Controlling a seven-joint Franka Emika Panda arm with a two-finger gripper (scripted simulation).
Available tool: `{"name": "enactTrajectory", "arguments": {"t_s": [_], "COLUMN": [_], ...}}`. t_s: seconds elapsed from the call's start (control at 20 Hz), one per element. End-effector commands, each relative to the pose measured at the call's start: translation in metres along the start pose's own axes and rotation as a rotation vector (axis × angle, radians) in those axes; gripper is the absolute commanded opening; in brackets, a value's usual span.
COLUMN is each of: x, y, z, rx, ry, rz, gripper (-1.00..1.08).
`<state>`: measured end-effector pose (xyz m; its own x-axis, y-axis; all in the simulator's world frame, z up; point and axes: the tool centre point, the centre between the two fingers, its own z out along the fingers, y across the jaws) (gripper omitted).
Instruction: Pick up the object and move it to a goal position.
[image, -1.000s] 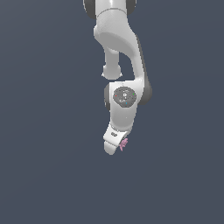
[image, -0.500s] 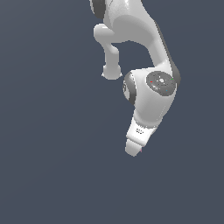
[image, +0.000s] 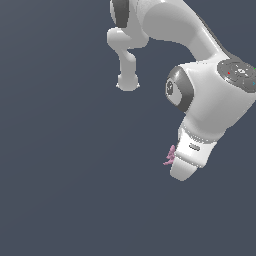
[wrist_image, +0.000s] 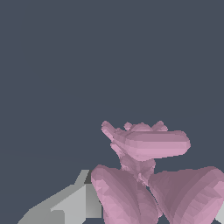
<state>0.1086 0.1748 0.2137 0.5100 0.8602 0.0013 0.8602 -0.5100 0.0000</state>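
Carrying the pink coral-like object toward a goal I cannot see.

My jaws (image: 176, 167) sit closed on the object (image: 170, 156), which pokes out just beside my white fingertip housing, clear of any surface, so I judge the pick is done and the carry is in hand. The next move calls for a steady grip while I travel, since no goal marker shows in either view. The exterior view shows my arm (image: 210, 100) bent over, with only a sliver of pink at its tip. The wrist view shows the object (wrist_image: 144, 144) close up, its blunt branching lobes beside one grey finger (wrist_image: 65, 205).
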Motion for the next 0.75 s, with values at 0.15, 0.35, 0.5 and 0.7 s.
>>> {"name": "enactTrajectory", "arguments": {"t_s": [0.15, 0.35, 0.5, 0.7], "x": [0.019, 0.026, 0.029, 0.031], "y": [-0.003, -0.003, -0.004, -0.004], "z": [-0.015, -0.021, -0.024, -0.025], "rx": [0.0, 0.0, 0.0, 0.0], "ry": [-0.001, -0.001, -0.001, -0.001], "rz": [0.001, 0.001, 0.001, 0.001], "gripper": [-1.0, -1.0, -1.0, -1.0]}}
